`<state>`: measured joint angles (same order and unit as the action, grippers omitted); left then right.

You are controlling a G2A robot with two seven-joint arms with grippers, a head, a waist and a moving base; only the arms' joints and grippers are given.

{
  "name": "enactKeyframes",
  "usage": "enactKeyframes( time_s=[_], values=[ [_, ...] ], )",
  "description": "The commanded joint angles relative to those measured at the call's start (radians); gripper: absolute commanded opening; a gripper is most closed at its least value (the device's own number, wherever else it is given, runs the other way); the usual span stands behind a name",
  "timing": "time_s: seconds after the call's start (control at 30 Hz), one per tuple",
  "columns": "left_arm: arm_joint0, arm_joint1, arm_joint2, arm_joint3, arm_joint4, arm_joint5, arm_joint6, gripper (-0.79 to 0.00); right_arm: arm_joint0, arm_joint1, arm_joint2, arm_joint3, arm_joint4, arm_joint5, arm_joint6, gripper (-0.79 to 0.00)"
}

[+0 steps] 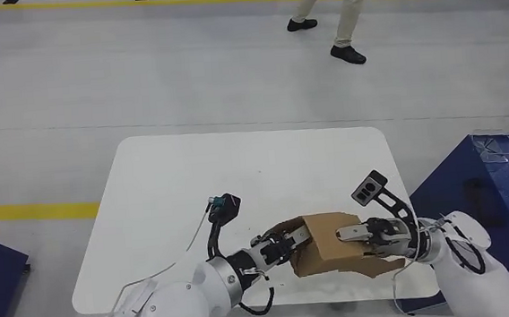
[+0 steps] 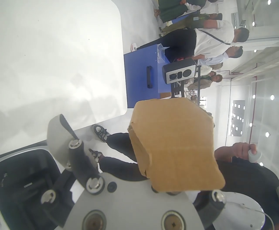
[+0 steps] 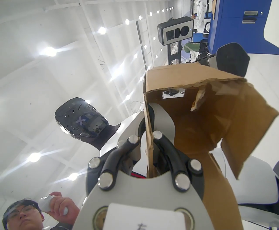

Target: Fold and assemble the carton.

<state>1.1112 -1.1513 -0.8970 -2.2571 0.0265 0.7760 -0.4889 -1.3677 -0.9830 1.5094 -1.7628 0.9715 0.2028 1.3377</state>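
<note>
Right gripper (image 3: 149, 118) clamps tight on one wall of the carton (image 1: 333, 247), left gripper (image 1: 293, 240) spreads open against its opposite side, and the carton is between them at the table's (image 1: 237, 169) near edge.

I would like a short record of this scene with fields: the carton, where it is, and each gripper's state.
carton: brown, partly formed, one end open with loose flaps
place: over the white table, near its front edge, between both grippers
left gripper: open, at a carton flap
right gripper: shut on a carton wall
resting or lifted: cannot tell
</note>
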Motion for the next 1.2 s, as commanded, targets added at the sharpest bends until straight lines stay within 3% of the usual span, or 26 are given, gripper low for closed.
enactKeyframes(
  time_s=[0.0, 0.33, 0.53, 0.83, 1.0, 1.17],
  values=[
    [0.006, 0.000, -0.010, -0.012, -0.004, -0.003, 0.008, 0.000, 0.006, -0.002, 0.000, 0.026, 0.060, 0.032, -0.015, -0.785],
    [0.134, 0.020, -0.155, -0.093, -0.041, -0.084, -0.002, 0.000, 0.049, -0.012, -0.039, 0.146, 0.302, 0.254, -0.033, -0.785],
    [0.132, 0.027, -0.129, -0.075, 0.008, -0.088, -0.064, 0.000, 0.048, -0.011, -0.051, 0.130, 0.278, 0.270, -0.018, -0.785],
    [0.083, 0.013, -0.062, -0.046, 0.022, -0.065, -0.055, 0.000, 0.028, -0.009, -0.054, 0.103, 0.273, 0.283, -0.004, -0.785],
    [0.112, 0.014, -0.091, -0.087, 0.010, -0.079, -0.026, 0.000, 0.026, -0.008, -0.049, 0.118, 0.294, 0.304, -0.026, -0.785],
    [0.167, 0.022, -0.169, -0.093, -0.052, -0.211, -0.042, 0.000, 0.026, -0.008, -0.049, 0.118, 0.294, 0.304, -0.026, -0.785]
  ],
)
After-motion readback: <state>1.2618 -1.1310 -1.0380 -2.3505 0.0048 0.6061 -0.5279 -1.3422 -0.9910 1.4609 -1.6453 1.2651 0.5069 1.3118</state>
